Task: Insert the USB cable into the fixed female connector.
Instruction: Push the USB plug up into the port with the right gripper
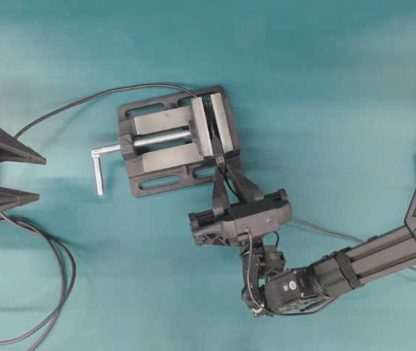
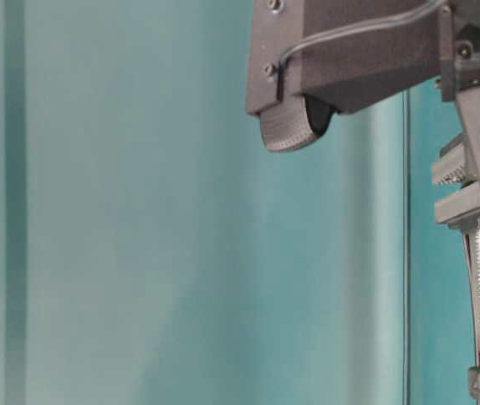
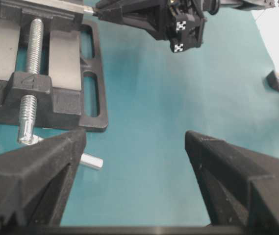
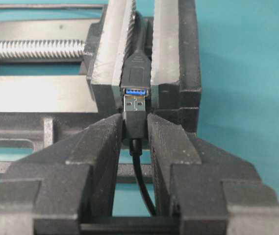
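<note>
Right gripper [image 4: 135, 128] pinching thin dark-grey USB cable's [image 4: 135, 123] black plug, metal tip at blue-tongued black female connector [image 4: 135, 83] clamped in grey metal vise [image 1: 175, 139] mid-worktop. Left gripper [image 3: 134, 147] spread, idle. Risk: slight tilt jamming plug against socket rim, slipping between fingers.

Overhead looks straight down, table-level sits close and low, both wrist views share the vise [image 4: 144, 58].

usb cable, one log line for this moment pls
right gripper: shut on USB cable | plug at mouth of fixed female connector, not seated | connector clamped in vise | left gripper: open, away
</note>
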Robot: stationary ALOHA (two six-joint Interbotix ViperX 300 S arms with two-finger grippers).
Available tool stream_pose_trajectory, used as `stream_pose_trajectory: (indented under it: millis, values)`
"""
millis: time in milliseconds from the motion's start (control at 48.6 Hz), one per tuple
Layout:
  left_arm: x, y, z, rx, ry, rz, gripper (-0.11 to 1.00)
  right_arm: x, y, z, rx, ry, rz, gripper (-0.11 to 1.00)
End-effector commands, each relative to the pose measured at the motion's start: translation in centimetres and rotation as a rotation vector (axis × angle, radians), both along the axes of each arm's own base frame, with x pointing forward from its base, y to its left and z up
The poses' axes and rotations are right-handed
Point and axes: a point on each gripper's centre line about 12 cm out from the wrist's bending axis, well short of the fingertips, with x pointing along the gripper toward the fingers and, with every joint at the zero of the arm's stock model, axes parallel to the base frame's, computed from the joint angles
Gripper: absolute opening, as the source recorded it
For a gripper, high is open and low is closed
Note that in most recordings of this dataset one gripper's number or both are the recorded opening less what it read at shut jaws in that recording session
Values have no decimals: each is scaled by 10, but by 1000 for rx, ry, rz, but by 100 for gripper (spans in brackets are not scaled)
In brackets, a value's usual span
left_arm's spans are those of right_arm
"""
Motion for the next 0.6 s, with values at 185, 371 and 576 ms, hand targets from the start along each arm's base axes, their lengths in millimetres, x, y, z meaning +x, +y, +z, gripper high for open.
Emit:
stream_pose_trajectory:
  millis: [185, 371, 576]
  values:
    - [2, 0, 4, 17, -8, -5, 100, 6, -7, 21, 1, -37, -21, 22]
    - [2, 0, 4, 17, -9, -5, 100, 6, -11, 21, 1, -37, -30, 22]
    - [2, 0, 4, 17, -9, -5, 100, 6, -18, 19, 0, -33, -46, 22]
